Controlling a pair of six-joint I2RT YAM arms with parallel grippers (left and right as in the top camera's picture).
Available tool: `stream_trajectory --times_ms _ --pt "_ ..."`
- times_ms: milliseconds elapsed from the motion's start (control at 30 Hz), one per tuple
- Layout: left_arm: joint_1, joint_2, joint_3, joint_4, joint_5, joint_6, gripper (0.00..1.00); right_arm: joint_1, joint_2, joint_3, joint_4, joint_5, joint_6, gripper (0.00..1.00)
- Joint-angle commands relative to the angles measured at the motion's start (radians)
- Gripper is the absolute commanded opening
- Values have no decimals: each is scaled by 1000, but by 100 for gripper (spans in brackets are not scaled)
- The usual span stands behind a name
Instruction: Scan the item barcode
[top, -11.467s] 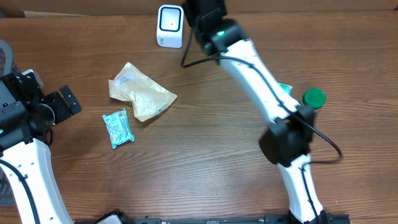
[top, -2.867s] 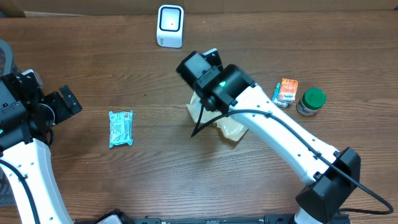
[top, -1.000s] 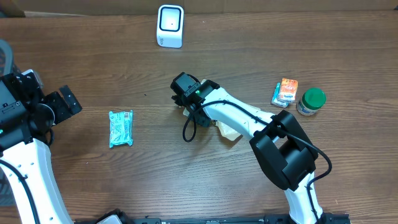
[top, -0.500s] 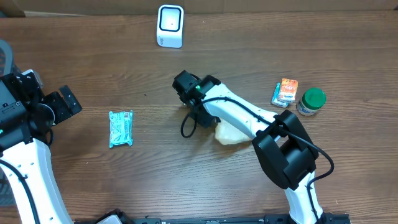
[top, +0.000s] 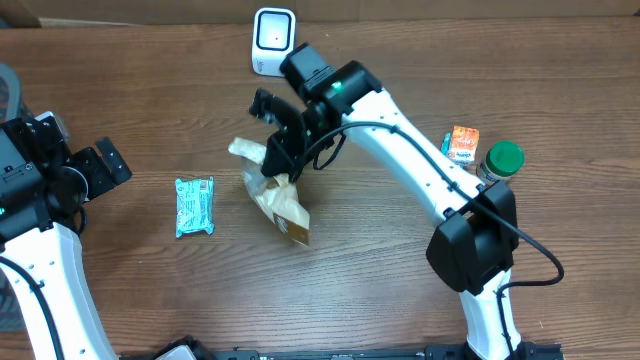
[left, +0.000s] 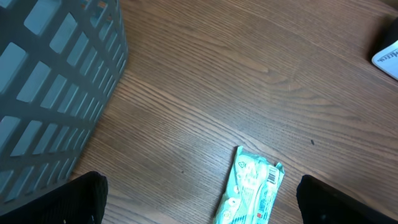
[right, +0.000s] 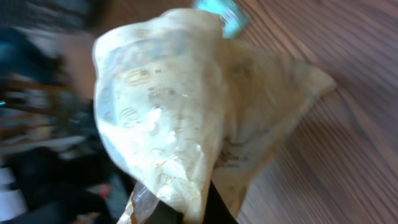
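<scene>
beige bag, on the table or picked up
Picked up: the right gripper is shut on the beige bag, which hangs bunched from it in the right wrist view.

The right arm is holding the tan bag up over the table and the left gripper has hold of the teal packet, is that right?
The left gripper holds nothing: it is open, and the teal packet lies on the table apart from it, as the left wrist view shows. The right gripper does hold the tan bag up over the table.

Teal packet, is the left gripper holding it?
No, the teal packet lies flat on the table, apart from the open left gripper.
</scene>
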Motion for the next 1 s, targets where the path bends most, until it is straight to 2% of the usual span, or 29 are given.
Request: stream_trajectory --times_ms 0,100,200,300,367,467,500,667,833,900,967 --pt "3 -2 12 3 8 26 100 -50 -6 -122 122 -311 -13 4" --pt "3 -2 12 3 8 26 100 -76 -6 -285 334 -407 85 4" --pt "3 -2 12 3 8 26 100 -99 -6 -417 508 -424 201 4" --pt "3 -2 12 3 8 26 99 -131 -6 -504 597 -375 247 8" --pt "3 -2 12 3 8 26 100 -169 -6 -518 566 -240 249 15" --pt "3 -2 12 3 8 26 100 -221 -6 -518 529 -66 249 39" --pt "3 -2 12 3 8 26 100 -232 -6 -518 522 -31 249 41" --pt "3 -2 12 3 8 26 99 -295 -6 -517 490 156 248 43" --pt "3 -2 12 3 8 26 100 -354 -7 -430 371 170 245 41" --pt "3 -2 12 3 8 26 100 -359 -8 -364 288 168 235 37" --pt "3 -2 12 3 8 26 99 -338 -8 -303 214 167 194 28"
